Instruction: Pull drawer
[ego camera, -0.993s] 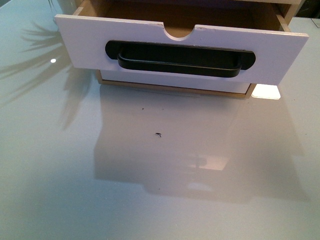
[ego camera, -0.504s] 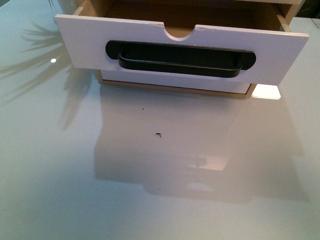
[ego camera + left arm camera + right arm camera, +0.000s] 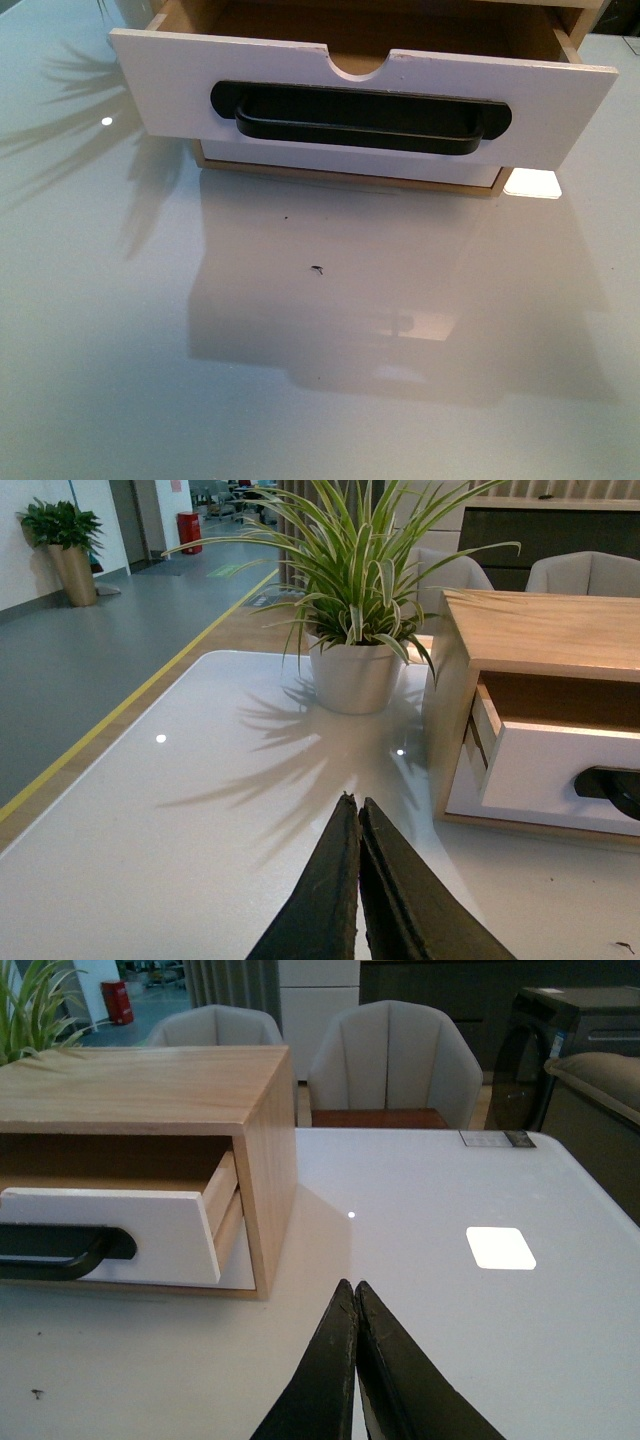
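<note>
Broadly, the white glossy table [image 3: 120, 380] fills every view and carries a wooden cabinet [image 3: 150, 1085] at its far side from the robot; the drawer [image 3: 160, 80] stands pulled out of that cabinet toward the robot, its white front overhanging the plain lower drawer front [image 3: 350, 162] beneath it, its wooden inside open to view from the front camera; a long black bar handle [image 3: 360, 128] runs across a dark oval recess in the front, and a semicircular notch [image 3: 358, 65] is cut into the top edge above it. Beside the cabinet, on the robot's left, a potted spider plant [image 3: 355, 675] sits on the table in a pale pot, its leaf shadows falling across the surface. Neither arm shows in the front view; the left gripper [image 3: 358, 825] has its dark fingers pressed together with nothing between them, above bare table and apart from the drawer; the right gripper [image 3: 355, 1305] is likewise closed and empty, off the cabinet's other side. A small dark speck [image 3: 318, 268] lies on the table before the drawer.
</note>
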